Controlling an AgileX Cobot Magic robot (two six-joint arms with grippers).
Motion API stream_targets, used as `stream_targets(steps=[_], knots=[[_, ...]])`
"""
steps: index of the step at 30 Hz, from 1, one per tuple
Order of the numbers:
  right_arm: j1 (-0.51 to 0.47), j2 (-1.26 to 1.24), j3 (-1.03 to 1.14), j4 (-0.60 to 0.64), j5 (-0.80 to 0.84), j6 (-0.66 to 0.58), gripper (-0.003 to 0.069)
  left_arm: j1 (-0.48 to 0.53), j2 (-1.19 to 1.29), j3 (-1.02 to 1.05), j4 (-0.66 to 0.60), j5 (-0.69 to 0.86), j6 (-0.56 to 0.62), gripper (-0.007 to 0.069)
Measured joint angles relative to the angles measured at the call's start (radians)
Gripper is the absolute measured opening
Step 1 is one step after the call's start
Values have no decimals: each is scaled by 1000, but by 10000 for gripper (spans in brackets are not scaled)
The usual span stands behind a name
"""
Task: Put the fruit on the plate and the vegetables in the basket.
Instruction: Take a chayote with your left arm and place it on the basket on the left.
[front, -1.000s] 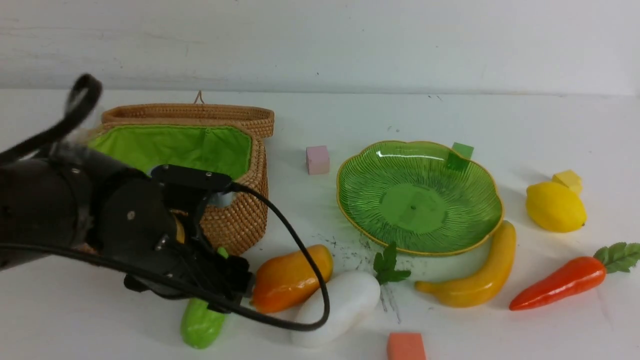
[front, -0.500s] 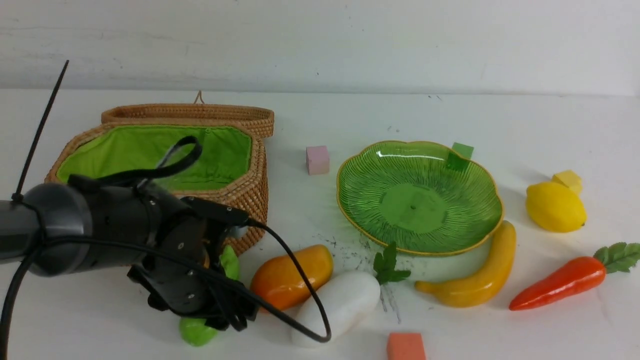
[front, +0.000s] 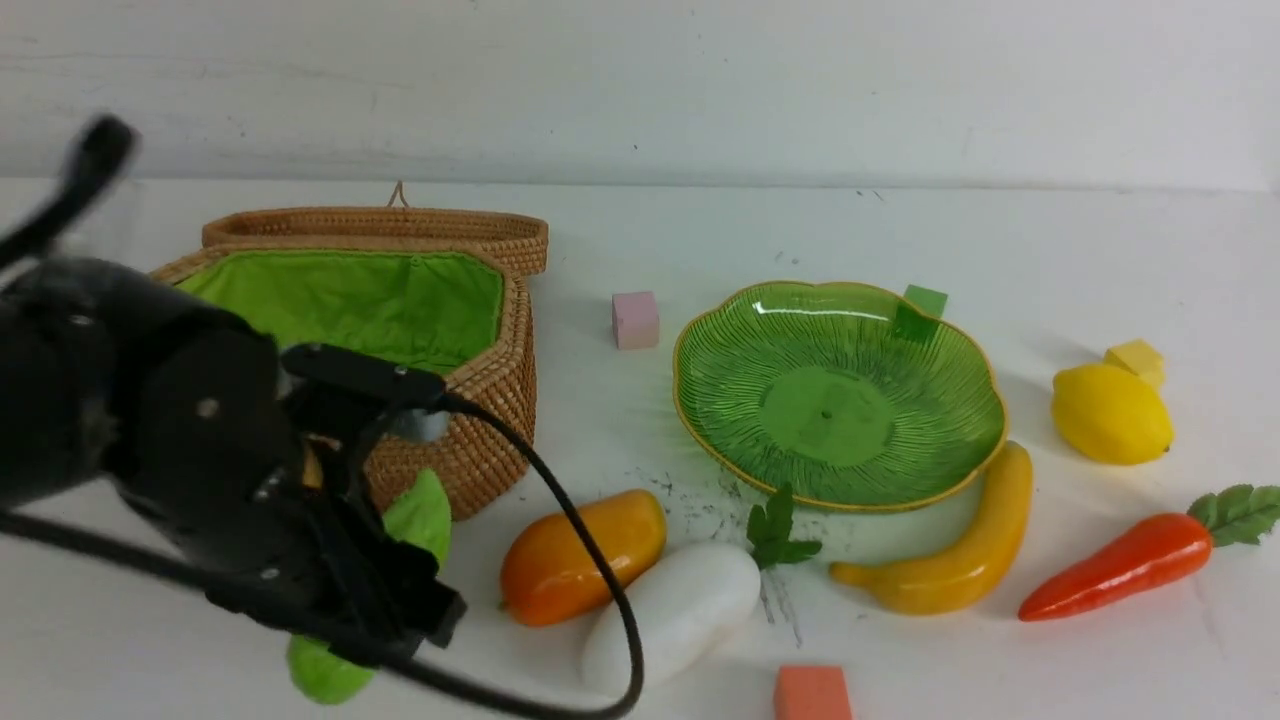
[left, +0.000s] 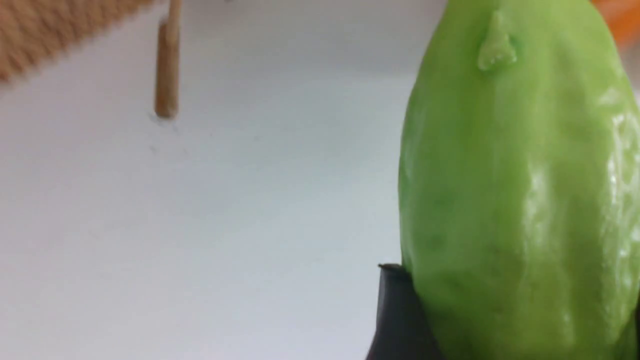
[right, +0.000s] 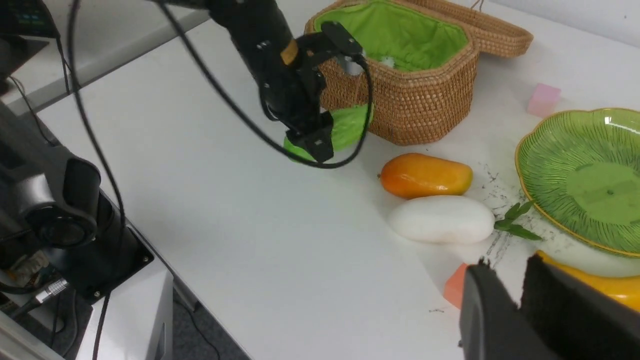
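My left gripper is shut on the bumpy green bitter gourd and holds it tilted just above the table, in front of the open wicker basket. The gourd fills the right part of the left wrist view. The mango and white radish lie side by side at centre. The banana lies by the empty green plate. The lemon and carrot lie at the right. My right gripper is shut and empty, out of the front view.
A pink cube sits between basket and plate. A green cube is behind the plate, a yellow cube behind the lemon, and an orange block at the front edge. The basket lid lies open behind.
My left gripper has lifted the bitter gourd off the table beside the mango and carried it left, tilting it up in front of the basket. Nothing else has moved.
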Motion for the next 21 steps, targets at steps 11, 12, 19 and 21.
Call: stream_targets(steps=[11,12,19,21], knots=[[0,5,0,0,-154,-83,128,103,-89,-257,152,-109,602,434],[0,6,0,0,-161,-86,128,114,-77,-280,152,-112,630,434],[0,6,0,-6,-165,-94,135,278,148,-441,148,-126,948,434],[0,6,0,-19,-178,-94,139,298,185,-444,156,-127,992,434]])
